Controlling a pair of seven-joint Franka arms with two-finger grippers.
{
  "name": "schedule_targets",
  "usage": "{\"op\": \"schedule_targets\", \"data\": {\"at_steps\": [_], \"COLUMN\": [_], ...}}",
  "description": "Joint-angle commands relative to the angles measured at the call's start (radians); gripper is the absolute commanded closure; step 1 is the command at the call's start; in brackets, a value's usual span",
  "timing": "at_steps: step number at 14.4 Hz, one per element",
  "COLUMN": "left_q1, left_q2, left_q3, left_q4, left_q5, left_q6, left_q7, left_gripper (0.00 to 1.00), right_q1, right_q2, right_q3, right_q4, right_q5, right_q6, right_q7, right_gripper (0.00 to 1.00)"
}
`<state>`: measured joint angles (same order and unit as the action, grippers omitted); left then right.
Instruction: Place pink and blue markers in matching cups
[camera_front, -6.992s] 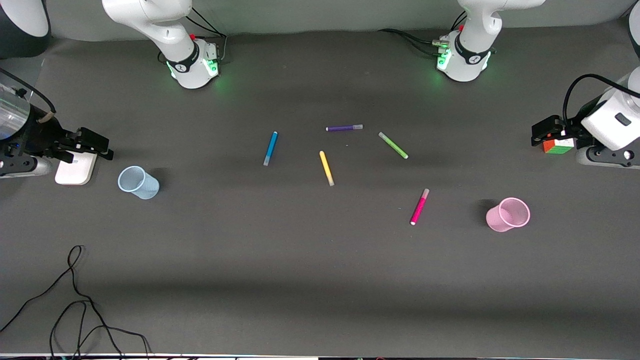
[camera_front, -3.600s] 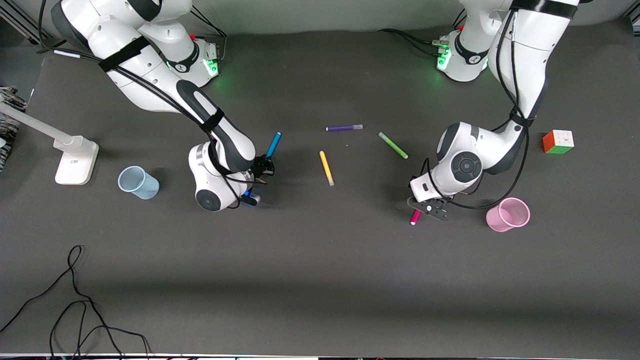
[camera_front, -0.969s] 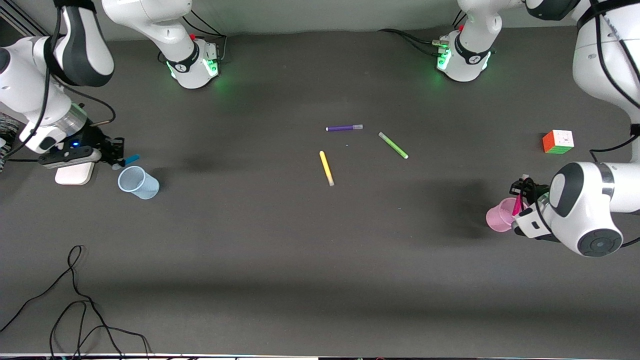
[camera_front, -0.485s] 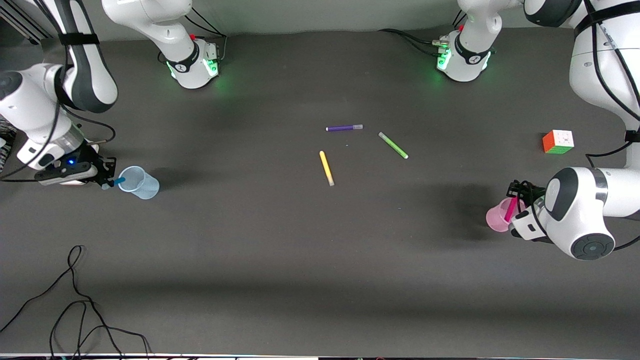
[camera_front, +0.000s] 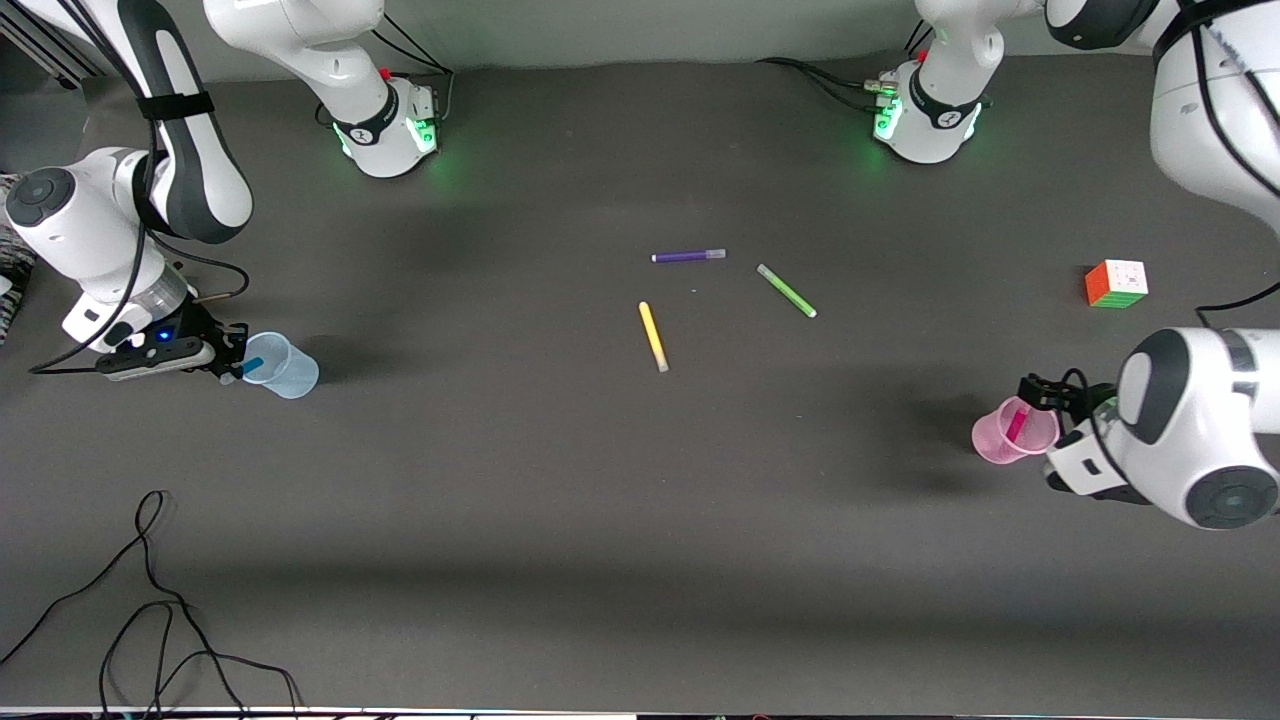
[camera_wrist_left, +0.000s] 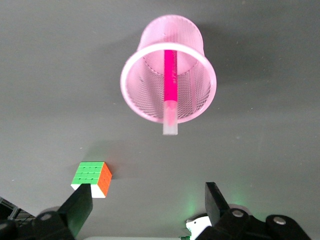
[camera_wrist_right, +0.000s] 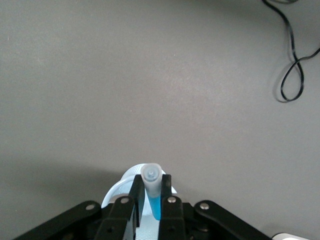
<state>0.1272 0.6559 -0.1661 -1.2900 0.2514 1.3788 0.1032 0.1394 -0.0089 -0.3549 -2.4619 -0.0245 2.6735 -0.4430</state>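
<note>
Blue marker (camera_wrist_right: 151, 192) upright, lower end already inside the blue cup (camera_front: 279, 365), clamped in the right gripper (camera_front: 228, 358) just above the rim (release next, probably). Pink marker (camera_wrist_left: 169, 85) leaning in the pink cup (camera_wrist_left: 168, 82); left gripper (camera_wrist_left: 145, 207) spread apart, over this cup.

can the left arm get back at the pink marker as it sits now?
Probably yes. The left gripper is open just off the pink cup, and the pink marker leans in it with its pale end poking above the rim, nothing covering it.
</note>
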Motion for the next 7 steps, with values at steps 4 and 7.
{"op": "schedule_targets", "data": {"at_steps": [4, 7], "left_q1": [0.026, 0.026], "left_q2": [-0.27, -0.415], "left_q3": [0.002, 0.002], "left_q4": [-0.188, -0.316], "left_q5": [-0.109, -0.153], "left_q6": [0.135, 0.246], "left_q7": [-0.06, -0.086], "left_gripper": [0.0, 0.0], "right_q1": [0.002, 0.002], "right_q2": [0.029, 0.003], "right_q3": [0.001, 0.007], "right_q4": [-0.015, 0.038], "right_q5": [0.037, 0.037], "right_q6": [0.026, -0.09], "right_q7": [-0.016, -0.016], "right_gripper": [0.0, 0.0]}}
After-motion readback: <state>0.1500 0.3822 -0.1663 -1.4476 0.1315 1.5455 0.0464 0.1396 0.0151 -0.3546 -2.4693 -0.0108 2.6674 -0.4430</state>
